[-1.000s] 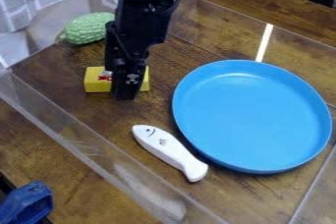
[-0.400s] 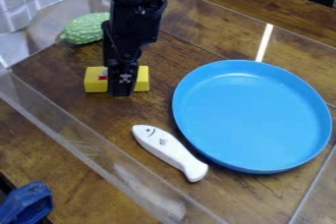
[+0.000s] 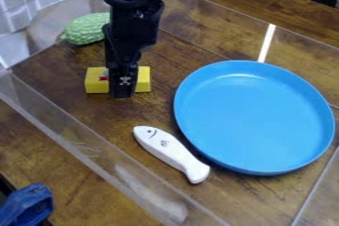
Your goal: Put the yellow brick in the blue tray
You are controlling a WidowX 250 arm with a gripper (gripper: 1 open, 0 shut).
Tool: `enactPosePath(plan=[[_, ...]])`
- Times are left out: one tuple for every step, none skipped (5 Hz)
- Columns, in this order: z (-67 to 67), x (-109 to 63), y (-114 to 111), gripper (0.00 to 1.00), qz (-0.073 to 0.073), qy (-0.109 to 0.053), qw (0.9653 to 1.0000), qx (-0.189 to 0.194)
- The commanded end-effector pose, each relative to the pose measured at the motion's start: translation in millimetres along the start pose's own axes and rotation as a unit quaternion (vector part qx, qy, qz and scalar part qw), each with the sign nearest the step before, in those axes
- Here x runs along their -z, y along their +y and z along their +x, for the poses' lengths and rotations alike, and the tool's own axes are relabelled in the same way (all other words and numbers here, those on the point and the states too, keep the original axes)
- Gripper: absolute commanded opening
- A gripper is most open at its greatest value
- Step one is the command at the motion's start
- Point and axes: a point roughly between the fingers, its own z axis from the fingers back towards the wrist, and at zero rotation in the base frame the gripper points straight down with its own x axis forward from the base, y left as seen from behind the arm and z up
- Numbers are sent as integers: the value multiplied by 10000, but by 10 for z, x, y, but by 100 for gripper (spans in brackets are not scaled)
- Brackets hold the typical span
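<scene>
The yellow brick [image 3: 98, 78] lies on the wooden table left of centre, its middle covered by the black gripper [image 3: 122, 85]. The gripper points straight down over the brick, its fingers down on either side of it, jaws open; no grip on the brick shows. To the right rests the blue tray [image 3: 256, 115], a wide round shallow plate with nothing in it.
A green bumpy object [image 3: 87, 28] sits behind the brick at the back left. A white fish-shaped toy [image 3: 169, 152] lies in front, near the tray's left rim. Clear acrylic walls [image 3: 54, 121] border the table. A blue thing [image 3: 24, 206] shows at the bottom left corner.
The gripper has shifted slightly left and sunk lower over the yellow brick. The brick, tray and other objects have not moved.
</scene>
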Motion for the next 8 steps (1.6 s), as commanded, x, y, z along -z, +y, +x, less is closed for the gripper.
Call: enactPosePath(plan=[[-12, -55, 109, 100, 154, -209, 9996, -128], [-7, -29, 160, 100, 207, -316, 9992, -151], [0, 28, 213, 100, 256, -401, 9988, -141], [4, 79, 268, 100, 319, -493, 9982, -144], [3, 130, 315, 100, 375, -559, 9976, -157], [4, 168, 352, 100, 405, -629, 9970, -202], [16, 210, 357, 0, 400, -635, 9970, -190], [32, 219, 362, 0, 407, -626, 9970, -195]])
